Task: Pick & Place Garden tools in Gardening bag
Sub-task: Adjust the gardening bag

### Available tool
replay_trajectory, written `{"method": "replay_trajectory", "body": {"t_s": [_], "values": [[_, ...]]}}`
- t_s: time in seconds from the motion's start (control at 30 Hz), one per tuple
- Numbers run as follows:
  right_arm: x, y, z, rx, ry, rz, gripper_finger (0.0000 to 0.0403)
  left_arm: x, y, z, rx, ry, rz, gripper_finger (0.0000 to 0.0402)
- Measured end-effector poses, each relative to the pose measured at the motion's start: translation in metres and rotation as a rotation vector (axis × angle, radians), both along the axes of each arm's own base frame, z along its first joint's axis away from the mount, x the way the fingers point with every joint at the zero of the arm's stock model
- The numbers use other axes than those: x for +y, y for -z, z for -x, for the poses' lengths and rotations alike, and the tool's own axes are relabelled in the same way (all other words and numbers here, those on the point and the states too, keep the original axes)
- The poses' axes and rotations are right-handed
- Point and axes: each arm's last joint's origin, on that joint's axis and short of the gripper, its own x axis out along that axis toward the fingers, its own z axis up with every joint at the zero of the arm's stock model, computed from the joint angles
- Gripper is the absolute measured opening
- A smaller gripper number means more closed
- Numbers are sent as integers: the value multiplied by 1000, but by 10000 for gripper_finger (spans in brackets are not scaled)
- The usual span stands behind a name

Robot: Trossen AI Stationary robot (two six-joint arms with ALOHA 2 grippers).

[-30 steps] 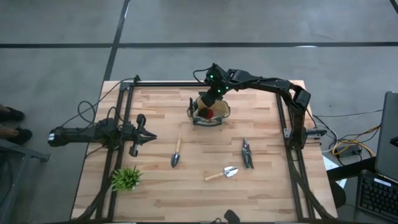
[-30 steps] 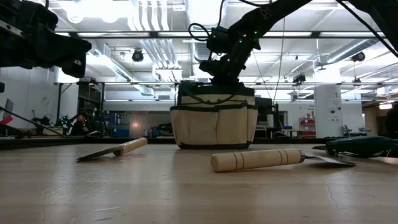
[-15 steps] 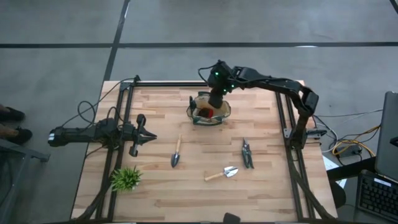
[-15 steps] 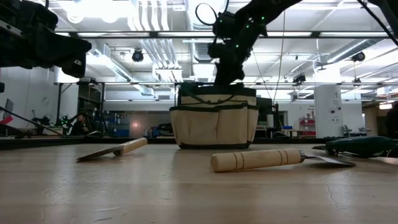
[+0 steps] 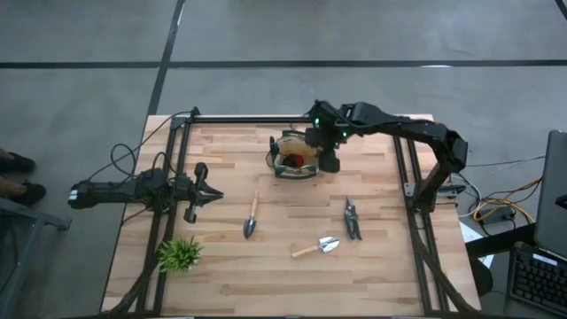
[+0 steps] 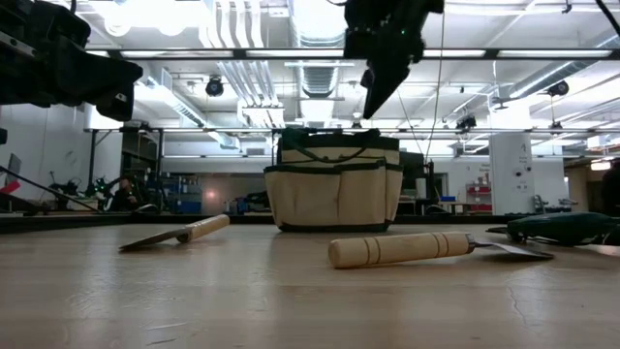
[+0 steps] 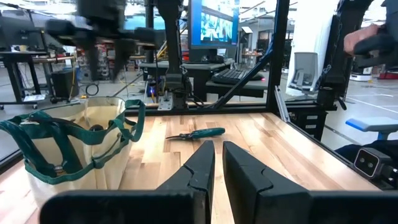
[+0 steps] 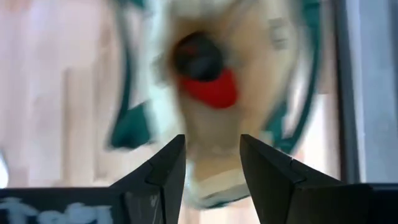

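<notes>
Overhead, the wooden table (image 5: 292, 266) carries the gardening bag (image 5: 296, 160) near its far edge, a red item (image 5: 299, 161) showing inside its open mouth. Right gripper (image 5: 329, 163) — at the bag's right rim, arm reaching in from the far right corner. Left gripper (image 5: 211, 196) — parked near the left edge, pointing inward, well apart from the bag. Loose on the boards: one trowel (image 5: 252, 218) left of centre, a second trowel (image 5: 318, 246) nearer the front, pruning shears (image 5: 352, 218) to the right. A green plant (image 5: 180, 254) sits at the front left corner. Bare wood lies between the tools and along the front edge.

Low view: bag (image 6: 333, 184) upright at centre, green handles up; right gripper (image 6: 373, 99) hangs above its rim, clear of the fabric, nothing between its fingers. Trowel (image 6: 177, 234) to the left, the other trowel (image 6: 417, 248) in front, shears (image 6: 562, 227) at the right edge. Open tabletop in the foreground.

Left wrist view: own fingers (image 7: 202, 168) pressed together, holding nothing; bag (image 7: 74, 146) to one side, shears (image 7: 196, 133) lying beyond on clear boards.

Right wrist view: own fingers (image 8: 166, 165) stand apart and empty — looking down into the blurred bag (image 8: 211, 99), the red item (image 8: 211, 87) with its black end inside.
</notes>
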Motion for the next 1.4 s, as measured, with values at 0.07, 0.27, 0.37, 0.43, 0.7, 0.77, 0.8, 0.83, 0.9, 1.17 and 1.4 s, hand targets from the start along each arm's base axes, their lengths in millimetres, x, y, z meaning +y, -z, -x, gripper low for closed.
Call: {"method": "replay_trajectory", "body": {"t_s": [0.07,0.27,0.37,0.43,0.7,0.77,0.8,0.83,0.9,1.17,1.4], "values": [[10,1,-1,32,-44,-4,140,0,0,0,0,0,0,37],[33,6,-5,85,-112,-10,131,0,0,0,0,0,0,37],[38,7,-4,118,-125,11,130,0,0,0,0,0,0,37],[38,8,-3,134,-117,28,131,0,0,0,0,0,0,37],[37,28,-2,190,-120,74,126,0,0,0,0,0,0,37],[36,33,-2,196,-124,83,123,0,0,0,0,0,0,37],[35,36,-1,199,-123,89,121,0,0,0,0,0,0,37],[35,37,-2,200,-120,100,119,0,0,0,0,0,0,37],[35,40,-2,202,-123,106,114,0,0,0,0,0,0,37],[35,42,-2,197,-125,112,87,0,0,0,0,0,0,37],[35,39,-2,194,-119,139,73,0,0,0,0,0,0,37]]}}
